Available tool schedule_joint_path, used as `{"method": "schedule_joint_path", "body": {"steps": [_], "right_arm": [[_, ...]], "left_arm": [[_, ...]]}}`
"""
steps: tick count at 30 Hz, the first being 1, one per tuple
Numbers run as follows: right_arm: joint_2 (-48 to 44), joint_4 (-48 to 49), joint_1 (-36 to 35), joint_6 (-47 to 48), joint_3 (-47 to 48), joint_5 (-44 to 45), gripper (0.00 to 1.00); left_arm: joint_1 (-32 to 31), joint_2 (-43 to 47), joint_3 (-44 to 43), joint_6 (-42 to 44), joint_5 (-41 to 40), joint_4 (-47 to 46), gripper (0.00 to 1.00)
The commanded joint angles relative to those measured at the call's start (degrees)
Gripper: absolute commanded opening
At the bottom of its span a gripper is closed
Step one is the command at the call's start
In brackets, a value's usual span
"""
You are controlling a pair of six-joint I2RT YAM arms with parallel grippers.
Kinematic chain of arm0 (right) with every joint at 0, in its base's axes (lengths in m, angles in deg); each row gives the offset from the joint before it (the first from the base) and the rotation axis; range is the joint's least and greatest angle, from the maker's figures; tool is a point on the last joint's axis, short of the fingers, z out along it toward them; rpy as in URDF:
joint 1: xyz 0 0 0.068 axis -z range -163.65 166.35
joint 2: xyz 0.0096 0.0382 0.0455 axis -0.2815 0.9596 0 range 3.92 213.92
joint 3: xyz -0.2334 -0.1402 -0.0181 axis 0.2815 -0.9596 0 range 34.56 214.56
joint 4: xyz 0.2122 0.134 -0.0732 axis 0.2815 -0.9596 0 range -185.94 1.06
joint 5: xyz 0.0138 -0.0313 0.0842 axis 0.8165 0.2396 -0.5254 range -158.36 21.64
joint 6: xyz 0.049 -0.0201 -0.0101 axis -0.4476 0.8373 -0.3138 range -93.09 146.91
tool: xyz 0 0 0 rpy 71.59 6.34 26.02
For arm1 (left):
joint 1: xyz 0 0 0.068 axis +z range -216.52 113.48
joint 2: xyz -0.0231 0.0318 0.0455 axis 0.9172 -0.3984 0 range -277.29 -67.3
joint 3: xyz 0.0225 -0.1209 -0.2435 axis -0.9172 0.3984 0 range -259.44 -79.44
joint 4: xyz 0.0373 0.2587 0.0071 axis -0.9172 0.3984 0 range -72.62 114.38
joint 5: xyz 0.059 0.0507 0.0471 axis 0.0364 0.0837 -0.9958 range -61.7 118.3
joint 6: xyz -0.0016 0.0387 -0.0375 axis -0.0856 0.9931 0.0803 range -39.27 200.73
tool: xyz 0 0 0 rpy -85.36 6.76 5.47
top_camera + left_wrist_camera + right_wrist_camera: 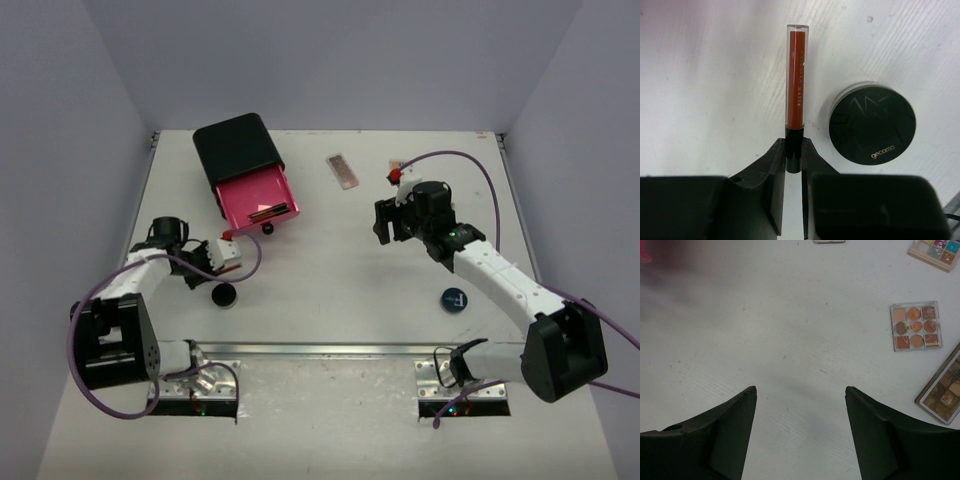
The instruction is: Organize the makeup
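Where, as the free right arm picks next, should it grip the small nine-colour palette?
Probably across two opposite edges, coming straight down: the palette lies flat on the table, thin and square, touching no other item, and the right gripper is open.

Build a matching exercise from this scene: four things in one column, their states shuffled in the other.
Things
1. red lipstick tube
2. black gecomo compact
3. pink drawer
4. right gripper

States
A. pulled open
B. fingers spread, holding nothing
C. clamped between the left gripper's fingers
D. lying flat on the table, untouched

Pairs: 1-C, 2-D, 3-A, 4-B
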Motion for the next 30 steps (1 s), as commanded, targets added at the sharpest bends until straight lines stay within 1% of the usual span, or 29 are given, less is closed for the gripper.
{"method": "schedule_joint_path", "body": {"steps": [1, 2, 5, 8, 10, 13, 14, 15, 18, 20, 22, 24, 25, 27, 28, 30], "right_arm": [[-0.3, 1.3, 0.3, -0.5, 1.9, -0.2, 0.72], [-0.4, 1.1, 0.3, -0.6, 2.0, -0.2, 0.72], [-1.1, 0.9, 0.4, -0.7, 2.0, -0.1, 0.72], [-1.3, 0.7, 0.3, -0.9, 2.4, -0.1, 0.72], [-1.2, 0.4, 0.3, -1.3, 2.9, -0.6, 0.72], [-1.5, 0.0, 0.3, -1.5, 3.3, -1.0, 0.72], [-1.7, -0.2, 0.3, -1.6, 3.4, -1.0, 0.72], [-1.7, -0.2, 0.3, -1.8, 3.4, -1.0, 0.72], [-2.2, -0.2, 0.3, -2.1, 3.4, -1.1, 0.72], [-2.2, -0.1, 0.4, -2.3, 3.5, -1.4, 0.72], [-2.0, 0.2, 0.3, -2.6, 3.5, -1.8, 0.72], [-1.5, 0.5, 0.3, -2.9, 3.4, -2.5, 0.72], [-1.2, 0.9, 0.3, -3.3, 3.3, -3.0, 0.72], [-0.6, 1.2, 0.3, -4.1, 3.4, -4.1, 0.72], [-0.4, 1.1, 0.3, -4.4, 3.5, -4.8, 0.72], [0.1, 1.1, 0.3, -4.6, 3.7, -5.5, 0.72]], "left_arm": [[-4.0, 1.2, -5.6, -3.1, 3.3, 3.6, 0.00], [-5.4, 1.0, -7.9, -4.1, 2.9, 5.0, 0.00], [-14.8, 0.0, -11.9, -7.7, 0.9, 11.7, 0.00], [-20.0, -1.2, -13.1, -11.0, 0.3, 13.9, 0.00], [-22.1, -1.7, -15.1, -12.9, -0.2, 14.0, 0.00], [-24.0, -2.3, -18.3, -15.6, 1.3, 15.0, 0.00], [-24.1, -2.4, -20.7, -16.4, 3.3, 15.8, 0.00], [-24.2, -2.5, -21.2, -17.4, 3.7, 16.2, 0.00], [-24.2, -2.5, -29.3, -24.3, 8.1, 15.8, 0.00], [-24.2, -2.6, -34.1, -28.1, 8.0, 14.7, 0.00], [-24.2, -2.9, -40.4, -31.2, 5.8, 13.3, 0.00], [-24.2, -3.5, -43.4, -33.2, 2.4, 10.8, 0.00], [-24.2, -3.7, -44.5, -33.5, -0.6, 9.0, 0.00], [-24.2, -4.5, -44.6, -32.5, -8.3, 5.6, 0.00], [-24.2, -4.9, -43.9, -31.7, -13.5, 3.9, 0.00], [-24.2, -5.6, -42.4, -30.3, -18.6, 0.0, 0.00]]}}
